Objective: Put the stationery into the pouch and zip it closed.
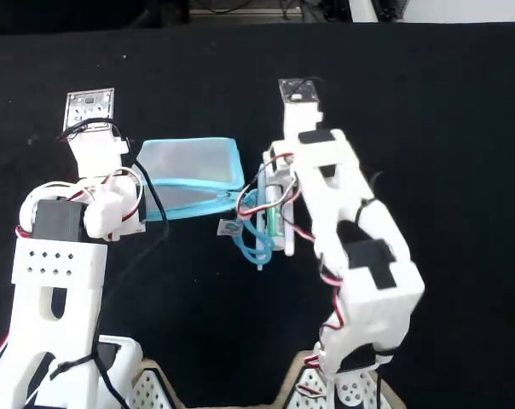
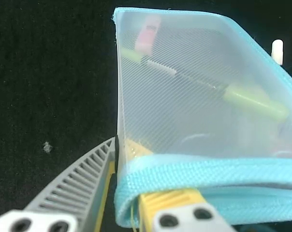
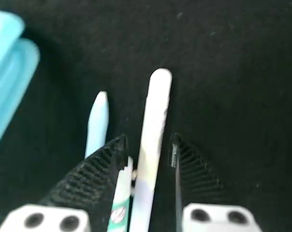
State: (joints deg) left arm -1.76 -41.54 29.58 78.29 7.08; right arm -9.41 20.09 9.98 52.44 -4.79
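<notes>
Right gripper (image 3: 147,145) is straddling 1 white pen (image 3: 154,111), jaws parted, not yet gripping: the picking step. Next it likely needs closing, then carrying to the pouch (image 2: 184,96). Left gripper (image 2: 121,150) is clamping the zip edge of the translucent pouch, which is lifted above the table (image 1: 462,128) and holding 1 green pen (image 2: 255,101).

The pouch (image 1: 189,162) is held above the table (image 1: 462,128) between the two arms, with pens (image 2: 252,101) inside it. The left gripper (image 2: 120,145) clamps its left edge. Just right of the pouch, three loose pens (image 1: 287,240) lie side by side, one between the right gripper's (image 3: 148,140) spread fingers.
</notes>
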